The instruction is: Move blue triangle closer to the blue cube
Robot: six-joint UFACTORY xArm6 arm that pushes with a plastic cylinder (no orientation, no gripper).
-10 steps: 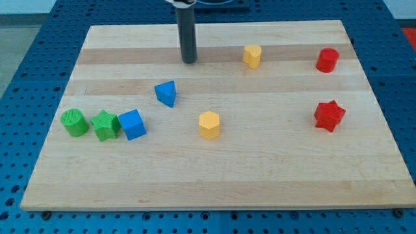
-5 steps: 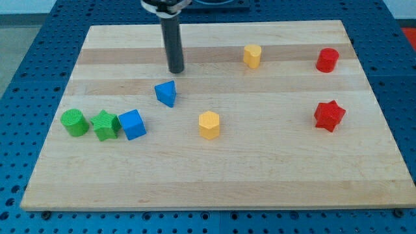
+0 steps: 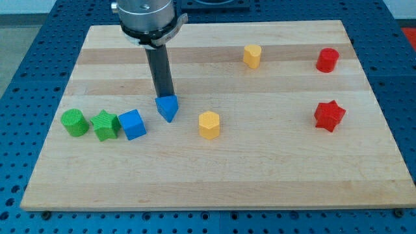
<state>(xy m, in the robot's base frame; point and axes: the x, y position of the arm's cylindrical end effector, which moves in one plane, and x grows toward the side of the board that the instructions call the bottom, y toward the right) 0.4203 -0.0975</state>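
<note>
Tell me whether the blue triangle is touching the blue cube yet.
Apart. Bare wood shows between the blue triangle and the blue cube, which lies toward the view's lower left. My tip sits against the triangle's top edge.

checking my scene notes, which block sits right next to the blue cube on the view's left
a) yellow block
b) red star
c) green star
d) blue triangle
c: the green star sits just to the view's left of the blue cube, while the blue triangle is on the cube's other side, with my tip at its top edge.
</note>
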